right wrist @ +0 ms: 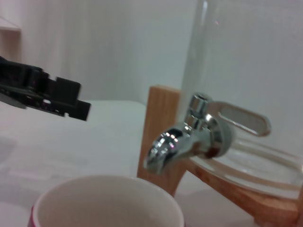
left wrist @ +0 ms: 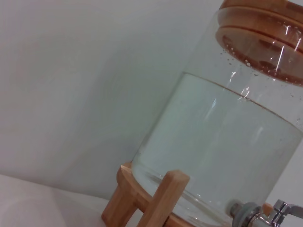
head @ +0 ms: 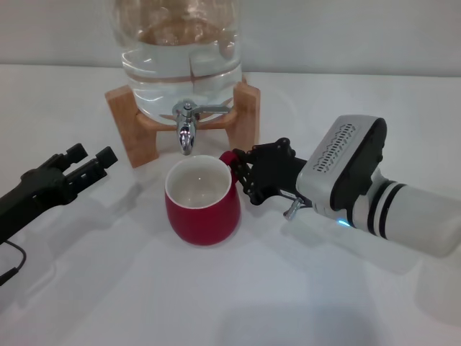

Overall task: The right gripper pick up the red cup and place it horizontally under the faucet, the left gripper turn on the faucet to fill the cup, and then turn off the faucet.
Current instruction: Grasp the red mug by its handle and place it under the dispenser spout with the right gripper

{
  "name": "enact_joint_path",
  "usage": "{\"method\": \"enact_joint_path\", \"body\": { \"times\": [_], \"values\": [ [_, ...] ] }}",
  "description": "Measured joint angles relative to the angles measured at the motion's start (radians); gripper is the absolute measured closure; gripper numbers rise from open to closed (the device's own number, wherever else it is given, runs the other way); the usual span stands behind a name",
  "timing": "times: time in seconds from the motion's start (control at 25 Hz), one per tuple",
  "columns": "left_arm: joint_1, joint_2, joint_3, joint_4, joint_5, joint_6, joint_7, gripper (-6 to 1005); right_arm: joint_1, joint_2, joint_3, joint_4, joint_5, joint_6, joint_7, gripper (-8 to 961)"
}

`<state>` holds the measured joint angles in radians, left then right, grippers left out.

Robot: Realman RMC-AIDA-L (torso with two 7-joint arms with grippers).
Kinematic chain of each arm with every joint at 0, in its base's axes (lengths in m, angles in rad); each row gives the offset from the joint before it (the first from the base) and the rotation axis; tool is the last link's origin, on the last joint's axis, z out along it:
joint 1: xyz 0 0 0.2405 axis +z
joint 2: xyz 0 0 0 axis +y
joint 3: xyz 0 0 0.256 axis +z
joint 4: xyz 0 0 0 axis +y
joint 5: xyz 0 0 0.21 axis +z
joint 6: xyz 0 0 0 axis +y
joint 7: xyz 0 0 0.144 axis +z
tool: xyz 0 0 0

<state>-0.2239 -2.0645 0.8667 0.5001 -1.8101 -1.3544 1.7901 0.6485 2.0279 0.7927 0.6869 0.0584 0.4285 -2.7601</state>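
1 wooden stand [head: 133,133] behind red cup [head: 202,202]

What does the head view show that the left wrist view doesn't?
Only the head view shows the red cup upright under the faucet, the right gripper at its handle, and the left gripper apart on the cup's other side. Only the left wrist view shows the jar's wooden lid and the waterline below it. Both show the jar, its wooden stand and the faucet.

Upright red cup [head: 202,201] under chrome faucet [head: 186,126]
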Motion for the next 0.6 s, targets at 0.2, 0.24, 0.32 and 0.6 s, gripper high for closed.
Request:
{"method": "enact_joint_path", "body": {
  "times": [0.2, 0.24, 0.32, 0.6],
  "values": [
    [0.0, 0.0, 0.0, 0.0, -0.001, -0.009, 0.0, 108, -0.003, 0.0, 0.005, -0.015, 0.04, 0.003, -0.01, 869],
    [0.0, 0.0, 0.0, 0.0, -0.001, -0.011, 0.0, 108, 0.0, 0.0, 0.005, -0.019, 0.048, -0.005, -0.01, 869],
    [0.001, 0.0, 0.0, 0.0, -0.001, -0.012, -0.001, 108, 0.003, 0.0, 0.005, -0.021, 0.055, -0.027, -0.01, 869],
    [0.002, 0.0, -0.001, 0.0, -0.008, -0.022, -0.003, 108, 0.016, 0.0, 0.0, -0.024, 0.072, -0.072, -0.028, 869]
  ]
}}
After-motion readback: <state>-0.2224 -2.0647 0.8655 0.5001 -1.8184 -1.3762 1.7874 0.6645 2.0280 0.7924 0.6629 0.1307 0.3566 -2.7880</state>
